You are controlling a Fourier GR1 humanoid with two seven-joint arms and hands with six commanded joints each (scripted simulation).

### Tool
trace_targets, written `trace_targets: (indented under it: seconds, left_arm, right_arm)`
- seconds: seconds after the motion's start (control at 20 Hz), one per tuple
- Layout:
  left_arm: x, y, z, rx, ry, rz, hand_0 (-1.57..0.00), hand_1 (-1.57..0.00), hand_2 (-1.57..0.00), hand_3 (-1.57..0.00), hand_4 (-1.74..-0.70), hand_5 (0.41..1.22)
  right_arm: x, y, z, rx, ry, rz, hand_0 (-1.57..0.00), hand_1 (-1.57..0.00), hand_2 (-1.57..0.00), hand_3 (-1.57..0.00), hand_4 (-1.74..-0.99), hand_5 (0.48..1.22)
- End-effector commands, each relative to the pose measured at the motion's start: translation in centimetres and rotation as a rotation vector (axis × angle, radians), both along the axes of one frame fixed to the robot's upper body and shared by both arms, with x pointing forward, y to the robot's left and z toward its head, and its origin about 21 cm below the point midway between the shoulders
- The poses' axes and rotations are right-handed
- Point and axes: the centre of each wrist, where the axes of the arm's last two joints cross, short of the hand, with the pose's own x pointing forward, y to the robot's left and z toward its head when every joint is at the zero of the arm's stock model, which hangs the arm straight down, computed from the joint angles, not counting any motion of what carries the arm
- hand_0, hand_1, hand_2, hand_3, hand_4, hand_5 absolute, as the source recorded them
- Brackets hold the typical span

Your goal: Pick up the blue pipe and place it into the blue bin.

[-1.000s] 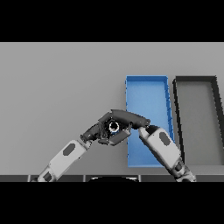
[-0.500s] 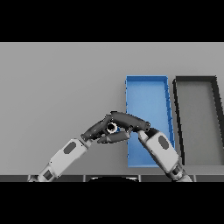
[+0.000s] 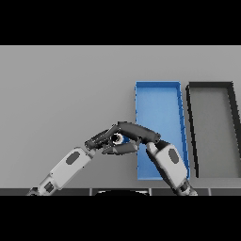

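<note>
The blue pipe (image 3: 120,139) shows only as a small pale ring with a bit of blue, seen end-on just left of the blue bin (image 3: 158,96). My right hand (image 3: 137,133) reaches left from the bin's near left edge. Its fingers arch over the pipe, its thumb lies under it, and it is shut on the pipe. My left hand (image 3: 98,140) comes in from the lower left with relaxed fingers, its tips right beside the pipe. Most of the pipe is hidden between the two hands.
A black bin (image 3: 211,92) stands directly right of the blue bin, both long and running away from me. Bare grey table (image 3: 61,89) stretches to the left and far side.
The right hand's fingers have flattened and closed down over the pipe, and the hands have shifted slightly left and nearer. The left arm has barely moved.
</note>
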Motion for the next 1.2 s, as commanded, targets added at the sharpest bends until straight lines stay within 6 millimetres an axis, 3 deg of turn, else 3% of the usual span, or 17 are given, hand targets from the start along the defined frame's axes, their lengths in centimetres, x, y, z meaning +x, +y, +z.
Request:
trace_targets:
  seconds: [0.0, 0.15, 0.3, 0.5, 0.65, 0.9, 1.15]
  left_arm:
    - [-0.1, -0.4, -0.2, 0.016, 0.012, 0.017, -0.2, -0.17, -0.17, -0.07, -0.91, 0.901]
    - [0.0, -0.1, -0.7, 0.053, 0.029, 0.055, -0.1, -0.09, -0.09, -0.03, -0.84, 0.754]
    - [0.1, -0.3, -0.6, 0.047, 0.044, 0.068, -0.05, -0.04, -0.04, -0.02, -0.83, 0.659]
    - [-0.3, 0.1, -0.6, 0.074, 0.133, 0.113, -0.02, -0.02, -0.02, -0.01, -0.87, 0.612]
    - [-0.6, 0.3, -1.0, 0.087, 0.127, 0.128, -0.01, -0.01, -0.01, 0.0, -0.88, 0.572]
    - [-1.1, 0.6, -1.1, 0.089, 0.14, 0.115, 0.0, 0.0, 0.0, 0.0, -0.87, 0.523]
    - [-0.8, 0.4, -1.0, 0.103, 0.132, 0.114, 0.0, 0.0, 0.0, 0.0, -0.86, 0.493]
  right_arm:
    - [0.0, -0.1, 0.0, 0.004, -0.003, 0.0, -1.57, -1.57, -1.57, -1.57, -1.484, 1.215]
    - [0.1, 0.1, 0.1, 0.023, 0.002, -0.009, -1.57, -1.57, -1.57, -1.57, -1.485, 1.218]
    - [0.3, -0.1, 0.2, 0.028, -0.019, -0.022, -1.57, -1.57, -1.57, -1.57, -1.485, 1.219]
    - [0.0, 0.0, 0.3, 0.066, -0.016, -0.021, -1.57, -1.57, -1.57, -1.57, -1.491, 1.22]
    - [0.3, -0.2, 0.7, 0.146, 0.131, 0.018, -1.57, -1.57, -1.57, -1.57, -1.492, 1.221]
    - [1.8, -1.0, 4.2, 0.226, 0.237, 0.033, -1.57, -1.57, -1.57, -1.57, -1.493, 1.221]
    - [2.7, -1.7, 10.7, 0.27, 0.117, 0.018, -1.57, -1.57, -1.57, -1.57, -1.494, 1.221]
